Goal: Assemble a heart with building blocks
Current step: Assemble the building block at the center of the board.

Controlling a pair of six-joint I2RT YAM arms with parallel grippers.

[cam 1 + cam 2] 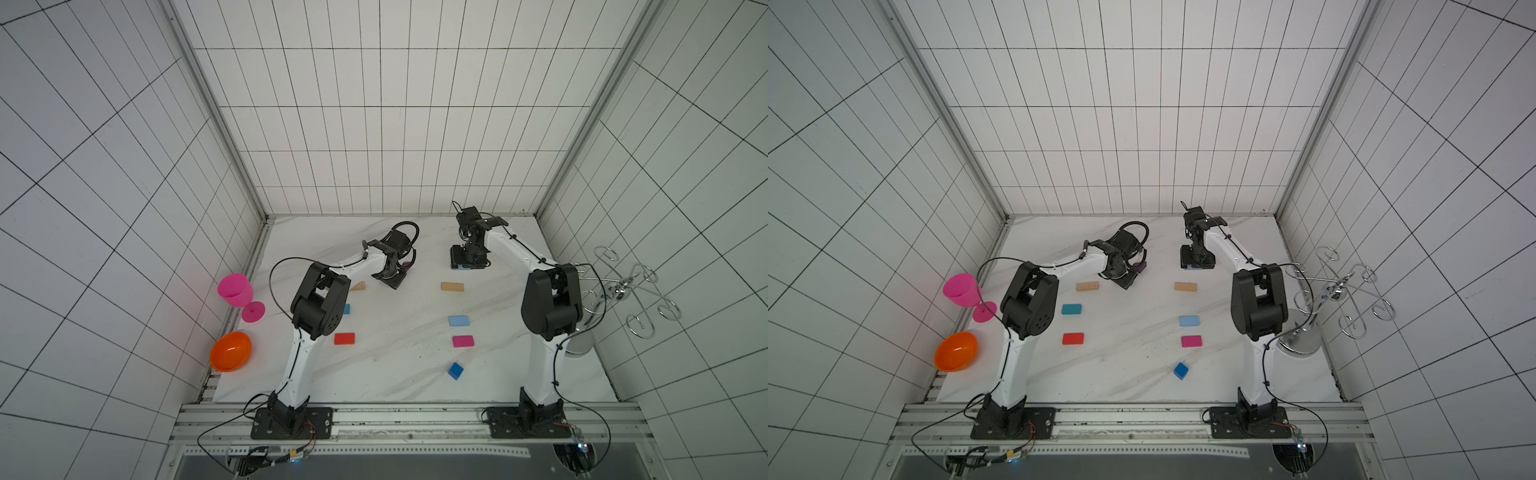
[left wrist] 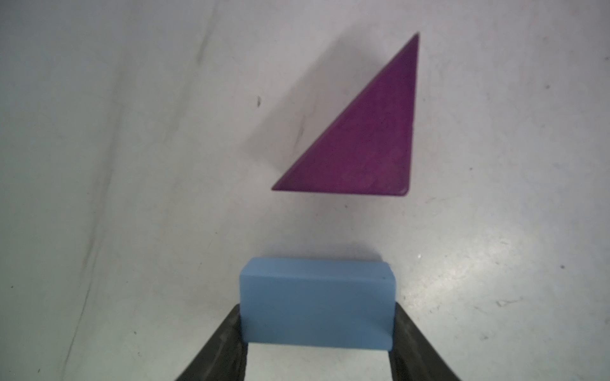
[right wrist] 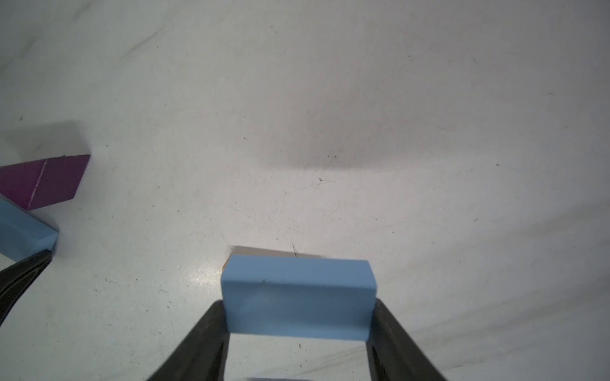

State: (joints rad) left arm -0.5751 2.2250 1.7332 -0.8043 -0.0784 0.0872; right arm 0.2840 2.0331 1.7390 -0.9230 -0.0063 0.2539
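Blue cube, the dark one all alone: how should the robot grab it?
Pinch the blue cube by two opposite flat sides, coming straight down from above. It sits flat on the table, turned askew, with nothing close beside it, so I would twist the jaws to line up with its sides.

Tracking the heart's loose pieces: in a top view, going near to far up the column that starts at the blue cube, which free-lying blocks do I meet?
blue cube → magenta block → light blue block → tan block
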